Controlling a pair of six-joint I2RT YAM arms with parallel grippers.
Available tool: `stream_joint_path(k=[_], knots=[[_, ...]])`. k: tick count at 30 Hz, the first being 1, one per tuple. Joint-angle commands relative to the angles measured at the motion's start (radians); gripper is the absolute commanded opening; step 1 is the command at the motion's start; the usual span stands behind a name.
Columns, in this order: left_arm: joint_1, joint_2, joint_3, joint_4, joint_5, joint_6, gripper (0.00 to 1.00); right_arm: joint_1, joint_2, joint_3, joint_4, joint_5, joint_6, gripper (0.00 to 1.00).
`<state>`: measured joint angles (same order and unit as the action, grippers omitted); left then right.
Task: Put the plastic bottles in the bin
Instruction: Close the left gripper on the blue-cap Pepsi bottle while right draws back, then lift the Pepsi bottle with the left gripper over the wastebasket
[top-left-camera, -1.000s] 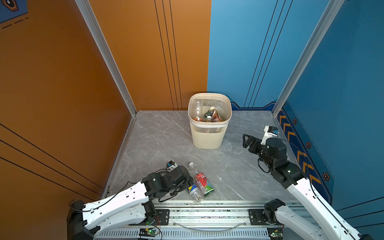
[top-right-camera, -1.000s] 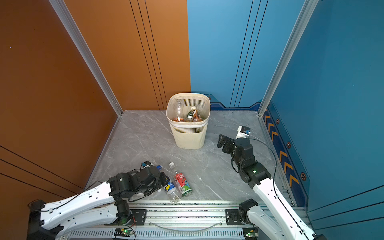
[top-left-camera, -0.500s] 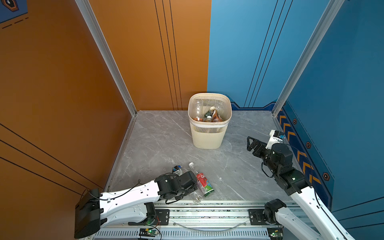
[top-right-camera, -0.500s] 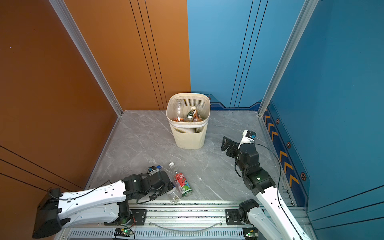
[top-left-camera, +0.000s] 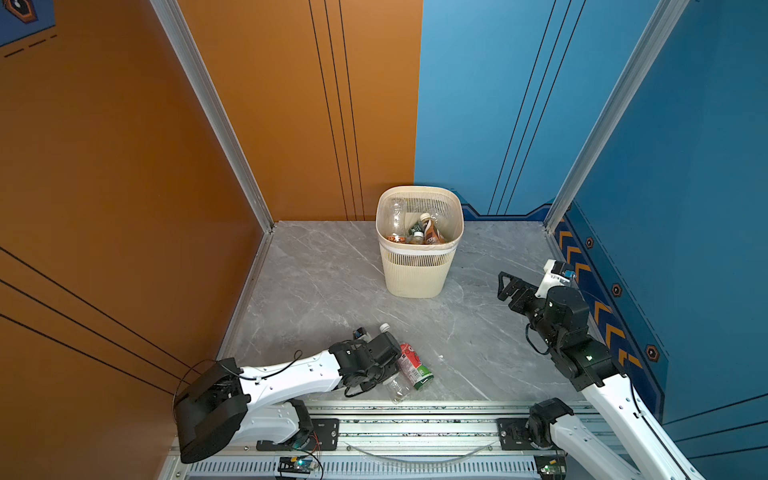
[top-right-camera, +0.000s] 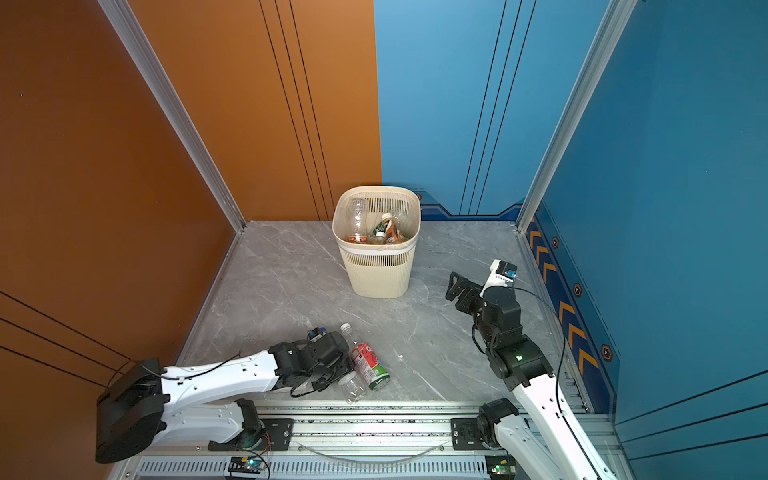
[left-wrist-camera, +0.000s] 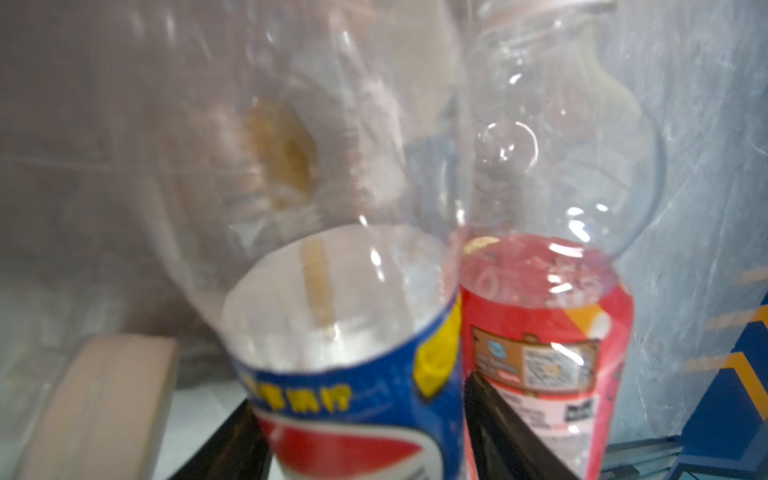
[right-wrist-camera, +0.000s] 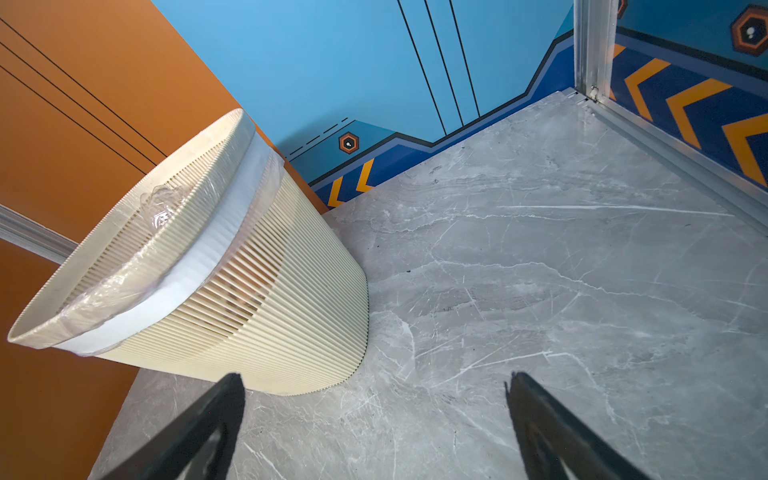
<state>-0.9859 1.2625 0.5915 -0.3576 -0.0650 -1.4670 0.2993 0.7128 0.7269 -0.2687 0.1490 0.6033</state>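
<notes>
Down goes the left gripper (left-wrist-camera: 359, 390), jaws narrowing around the blue-labelled bottle (left-wrist-camera: 324, 249), clamped or not I can't tell; red-labelled bottle (top-left-camera: 411, 365) touching alongside; right gripper (right-wrist-camera: 374, 376) wide, empty; bin (top-left-camera: 417, 270) holds several, three still out

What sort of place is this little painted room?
Probably a robot test booth, not a real room: orange and blue wall panels box in a marble-look floor, two white robot arms sit on a metal rail, with a bin and bottles as props.
</notes>
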Motion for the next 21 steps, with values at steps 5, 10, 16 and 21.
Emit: stream_joint_path(k=[5, 10, 16, 21], knots=[[0.077, 0.068, 0.051, 0.057, 0.082, 0.116, 0.57, -0.018, 0.035, 0.020, 0.000, -0.024, 0.006, 1.00], [0.114, 0.064, 0.110, 0.019, 0.085, 0.182, 0.53, -0.020, 0.069, 0.031, 0.017, -0.029, 0.017, 1.00], [0.196, -0.014, 0.178, -0.075, 0.073, 0.287, 0.52, -0.019, 0.112, 0.055, 0.025, -0.038, 0.019, 1.00], [0.299, -0.114, 0.288, -0.157, 0.046, 0.421, 0.52, -0.020, 0.139, 0.069, 0.031, -0.047, 0.027, 1.00]])
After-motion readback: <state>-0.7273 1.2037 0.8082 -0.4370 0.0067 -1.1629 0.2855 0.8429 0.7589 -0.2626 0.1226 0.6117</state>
